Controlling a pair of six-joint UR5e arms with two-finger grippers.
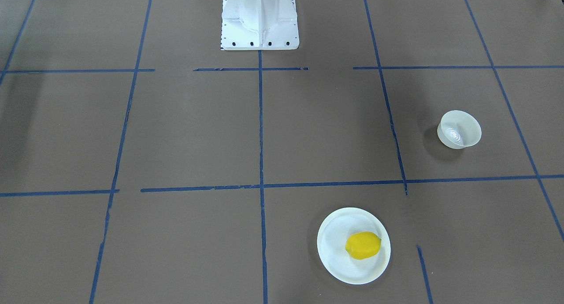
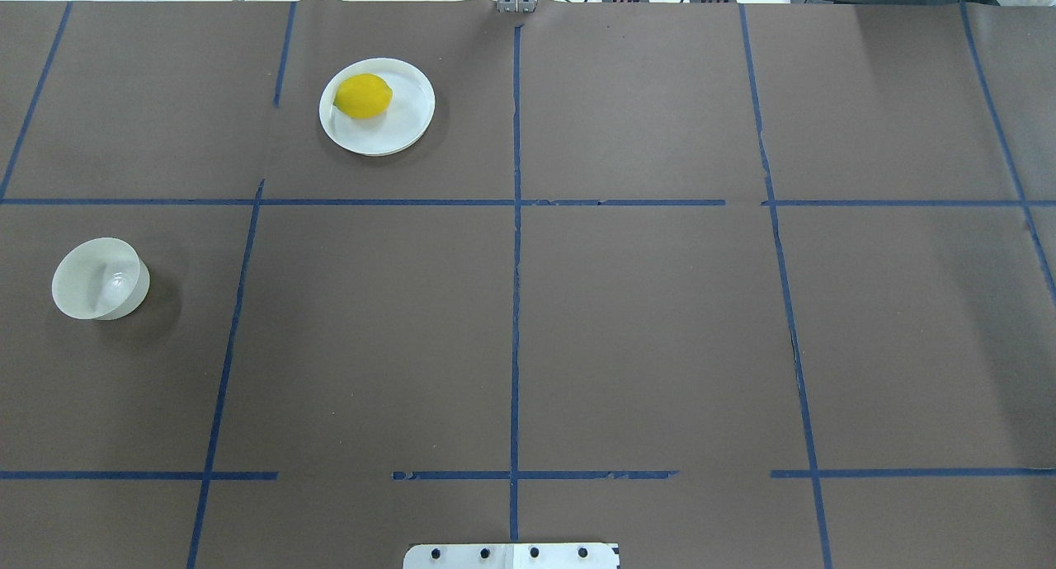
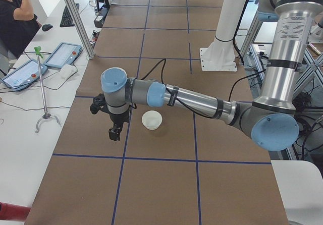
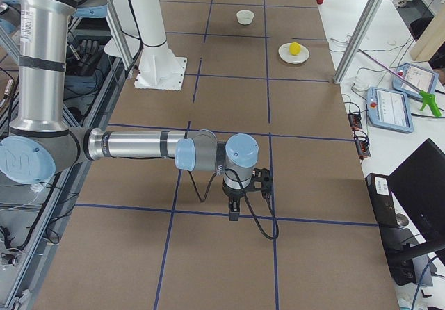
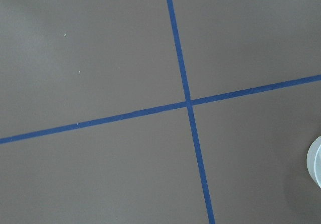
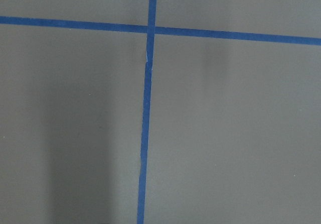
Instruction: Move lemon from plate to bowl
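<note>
Overhead exterior: the lemon [image 2: 363, 96] lies on the plate [image 2: 404, 122] at upper left; the bowl [image 2: 99, 279], mid-left, holds nothing. The transfer is not yet begun. Left claw [image 3: 115, 132] and right claw [image 4: 234, 211] hang over the bench [image 3: 161, 184]; spread or pressed, I cannot tell.

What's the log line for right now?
lemon: on plate | bowl: empty | left end effector: near bowl, grip unclear | right end effector: far from both

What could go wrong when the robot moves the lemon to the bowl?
1. The lemon is rounded, so it might slip when squeezed or roll off.
2. The bowl is small and looks thin, so a lemon dropped off-centre could tip it or bounce out.
</note>
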